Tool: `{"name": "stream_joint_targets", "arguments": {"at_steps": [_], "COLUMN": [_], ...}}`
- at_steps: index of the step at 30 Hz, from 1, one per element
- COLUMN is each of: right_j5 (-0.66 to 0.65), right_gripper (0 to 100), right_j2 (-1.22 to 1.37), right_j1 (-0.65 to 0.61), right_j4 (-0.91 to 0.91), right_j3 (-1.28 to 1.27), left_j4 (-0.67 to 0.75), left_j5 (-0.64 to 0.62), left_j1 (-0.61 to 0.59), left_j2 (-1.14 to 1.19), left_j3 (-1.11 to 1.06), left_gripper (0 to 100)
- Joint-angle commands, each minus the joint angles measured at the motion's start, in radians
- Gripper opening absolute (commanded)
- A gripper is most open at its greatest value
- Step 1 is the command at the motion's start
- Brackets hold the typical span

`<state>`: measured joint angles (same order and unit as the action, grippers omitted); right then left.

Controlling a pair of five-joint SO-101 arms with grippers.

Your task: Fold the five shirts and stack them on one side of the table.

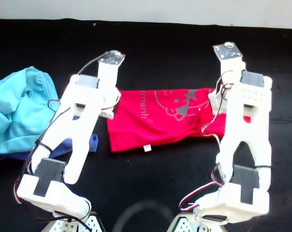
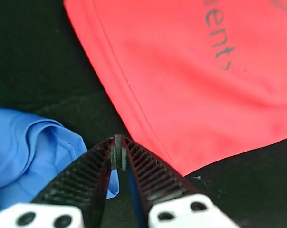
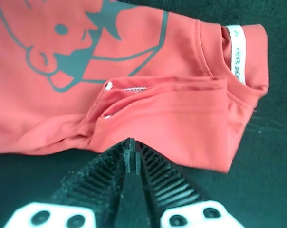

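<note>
The red cotton shirt (image 1: 160,118) with a grey cartoon print (image 1: 180,104) lies flat on the black table covering (image 1: 160,58), near the middle of the table between the two arms. It is folded into a long band whose long axis runs across the table from one arm to the other. The collar end, with its white neck label (image 3: 237,47), points toward the right arm. The hem end, carrying a small white tag (image 1: 147,148), points toward the left arm. One sleeve is folded over the body near the collar. The right gripper (image 3: 132,156) sits at the edge of this sleeve with its jaws together and no cloth visibly clamped. The left gripper (image 2: 118,153) sits just beside the hem edge, jaws likewise together. A crumpled dark blue shirt (image 2: 29,147) lies near the hem end. A bundled turquoise shirt (image 1: 18,113) lies beyond it at the table's left side.
</note>
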<state>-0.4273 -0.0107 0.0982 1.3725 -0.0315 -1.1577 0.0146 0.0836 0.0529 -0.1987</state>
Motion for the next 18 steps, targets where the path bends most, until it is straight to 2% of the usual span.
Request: {"name": "stream_joint_targets", "arguments": {"at_steps": [1,4,8,12,18], "right_j5": [0.011,0.011,0.011,0.011,0.008], "right_gripper": [0.6,0.6,0.6,0.6,0.6], "right_j2": [-0.113,-0.182,-0.272,-0.335,-0.414], "right_j1": [-0.004,-0.004,-0.001,0.001,0.001], "right_j4": [0.065,0.134,0.216,0.257,0.232], "right_j3": [0.038,0.038,0.038,0.03,-0.11], "left_j4": [-0.031,-0.064,-0.11,-0.157,-0.215], "left_j5": [-0.129,-0.232,-0.321,-0.333,-0.334], "left_j1": [-0.027,-0.044,-0.074,-0.077,-0.077], "left_j2": [0.039,0.168,0.343,0.487,0.687], "left_j3": [0.104,0.174,0.288,0.414,0.55], "left_gripper": [16,25,25,25,25]}}
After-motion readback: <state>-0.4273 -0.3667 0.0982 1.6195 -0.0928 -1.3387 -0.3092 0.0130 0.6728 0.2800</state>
